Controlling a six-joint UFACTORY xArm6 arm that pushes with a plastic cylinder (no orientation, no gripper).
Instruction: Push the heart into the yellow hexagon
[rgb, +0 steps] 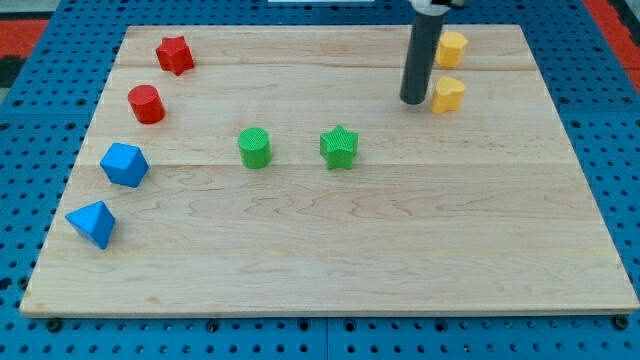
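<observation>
You are looking at my tip (413, 101) resting on the wooden board (320, 250) just to the view's left of the yellow heart (448, 94), close enough that I cannot tell whether they are touching. The yellow hexagon (452, 47) is sitting just above the heart, toward the view's top, with a small gap between them. There is no gripper here, only a plain rod, so nothing is being held or clamped.

Standing beside the heart, the tip is poorly placed for an upward shove; I judge it needs to get below the heart first.

The green cylinder (254, 147) and green star (339, 146) are sitting mid-board, well clear. The red and blue blocks are lining the left edge.
</observation>
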